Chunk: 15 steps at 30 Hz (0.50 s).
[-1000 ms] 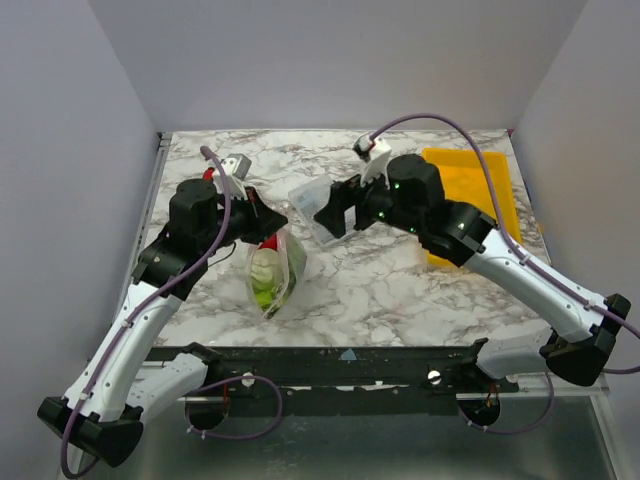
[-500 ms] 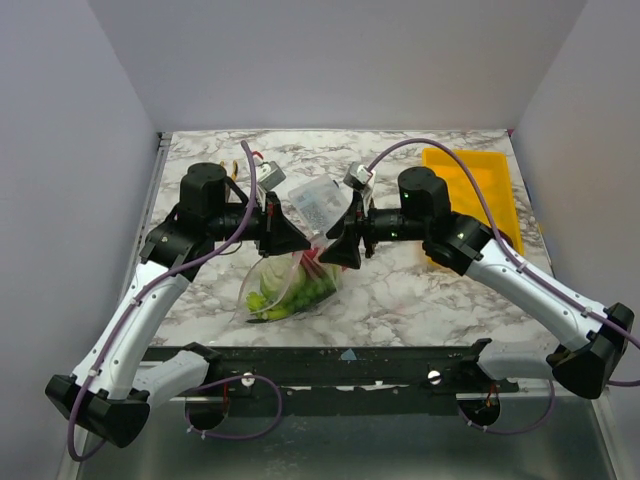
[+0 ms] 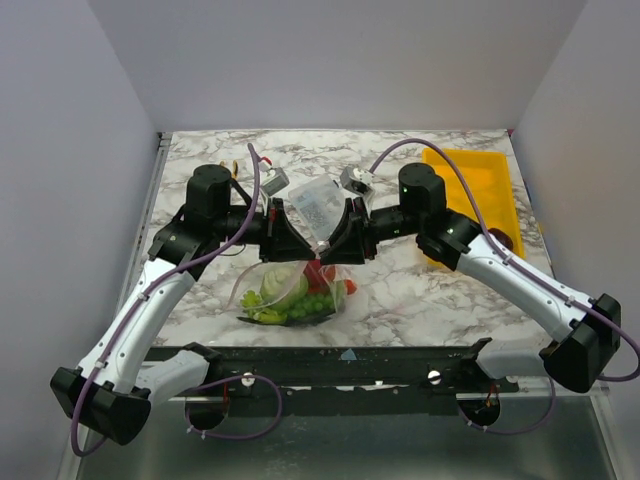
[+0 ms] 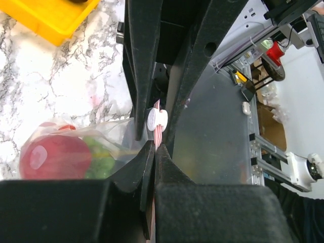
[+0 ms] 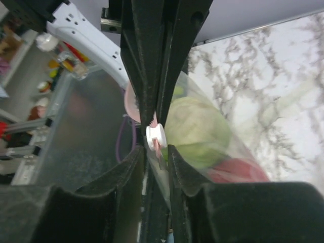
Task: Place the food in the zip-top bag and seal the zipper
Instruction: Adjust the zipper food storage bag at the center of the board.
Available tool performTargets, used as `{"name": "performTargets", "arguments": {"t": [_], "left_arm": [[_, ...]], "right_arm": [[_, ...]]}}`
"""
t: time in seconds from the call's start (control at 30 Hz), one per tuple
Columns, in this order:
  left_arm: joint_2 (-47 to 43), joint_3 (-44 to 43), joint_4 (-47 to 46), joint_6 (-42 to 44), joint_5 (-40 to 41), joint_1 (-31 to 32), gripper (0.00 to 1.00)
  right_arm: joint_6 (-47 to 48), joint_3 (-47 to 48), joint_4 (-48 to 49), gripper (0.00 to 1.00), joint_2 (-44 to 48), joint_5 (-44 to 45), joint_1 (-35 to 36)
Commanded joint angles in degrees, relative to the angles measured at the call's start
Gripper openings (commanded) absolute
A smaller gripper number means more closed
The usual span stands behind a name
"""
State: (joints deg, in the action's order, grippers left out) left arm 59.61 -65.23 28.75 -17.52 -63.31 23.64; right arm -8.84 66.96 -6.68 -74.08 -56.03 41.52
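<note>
The zip-top bag hangs between both grippers just above the marble table, with food inside: a pale cabbage, green grapes and a red fruit. My left gripper is shut on the pink zipper, just behind its white slider. My right gripper faces it from the other side. Its jaws stand a narrow gap apart, with the zipper's end loose between them and the slider just past the tips. The cabbage and red fruit show through the plastic.
A rigid clear plastic box lies just behind the two grippers. A yellow tray sits at the right back of the table. Grey walls close in the table on three sides.
The right gripper swung from the clear box to the bag's mouth and narrowed its jaws round the zipper end. The left arm turned, and the bag now hangs spread between both.
</note>
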Motion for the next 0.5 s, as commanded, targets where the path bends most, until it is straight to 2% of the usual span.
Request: {"name": "performTargets", "arguments": {"t": [0.0,0.07,0.13,0.17,0.23,0.27,0.37,0.4,0.47], "left_arm": [[0.3,-0.1,-4.2,-1.7,-3.7,-0.2,0.00],[0.4,-0.6,-2.5,-0.9,-1.3,-0.2,0.00],[0.3,-1.0,0.3,0.4,2.3,-0.2,0.03],[-0.1,-1.2,1.4,0.8,4.2,-0.2,0.11],[-1.0,-1.4,4.0,2.1,9.2,0.1,0.39],[-1.5,-1.7,5.7,3.1,12.3,0.4,0.47],[-4.1,-1.5,7.8,5.5,19.4,2.0,0.67],[-5.2,-1.5,8.1,6.2,22.4,3.4,0.71],[-7.1,-1.3,8.7,8.5,28.9,6.5,0.73]], "right_arm": [[-4.5,-2.0,8.6,0.16,-1.1,-6.3,0.1],[-5.7,-2.9,10.0,0.01,-1.1,-7.0,0.1],[-7.7,-3.7,11.4,0.00,-1.0,-5.7,0.0],[-8.9,-3.9,11.7,0.00,-1.1,-3.9,0.0],[-12.1,-3.6,11.8,0.00,-1.4,-1.0,0.0],[-13.9,-3.5,11.8,0.00,-1.7,0.1,0.0],[-19.1,-3.3,11.5,0.00,-2.1,4.8,0.0],[-20.3,-2.9,10.8,0.00,-2.5,6.2,0.0],[-22.5,-2.1,9.4,0.00,-3.0,7.3,0.0]]}}
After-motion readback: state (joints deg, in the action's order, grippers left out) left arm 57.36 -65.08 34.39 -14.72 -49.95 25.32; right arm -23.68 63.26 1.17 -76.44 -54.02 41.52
